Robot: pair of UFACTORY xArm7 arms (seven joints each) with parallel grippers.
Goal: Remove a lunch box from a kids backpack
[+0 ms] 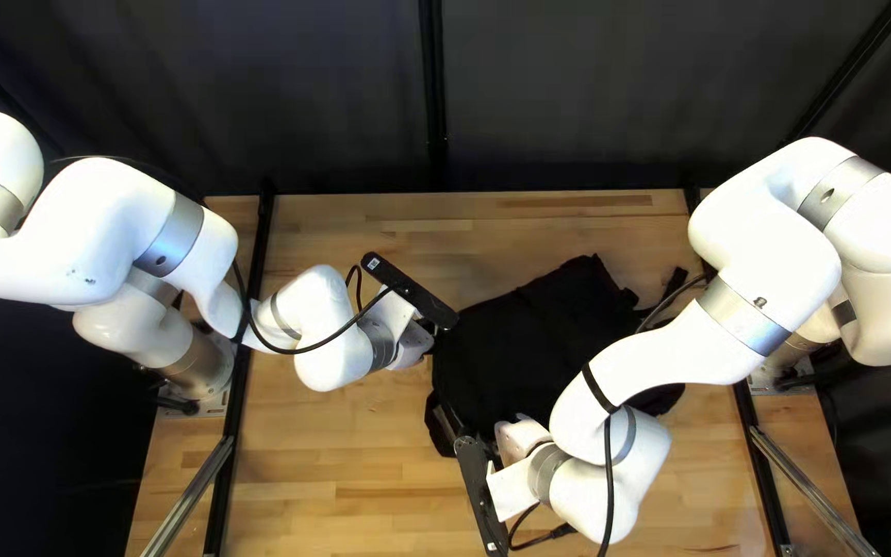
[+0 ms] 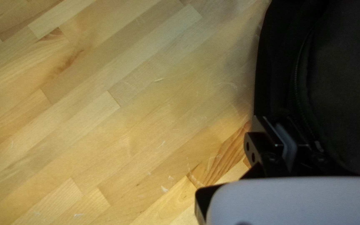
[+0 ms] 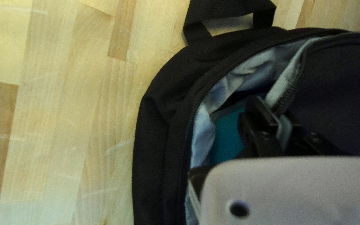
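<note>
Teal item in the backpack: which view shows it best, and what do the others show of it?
The right wrist view: it looks into the open backpack, where part of the teal item shows beside my right gripper. The top left and left wrist views show none of it, though both show the backpack's black fabric.

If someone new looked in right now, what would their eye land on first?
Probably the big black backpack lying on the wooden table, partly hidden by my white right arm. Next, the teal thing showing inside its unzipped opening, with pale lining around it and my right hand closed on the flap beside it.
</note>
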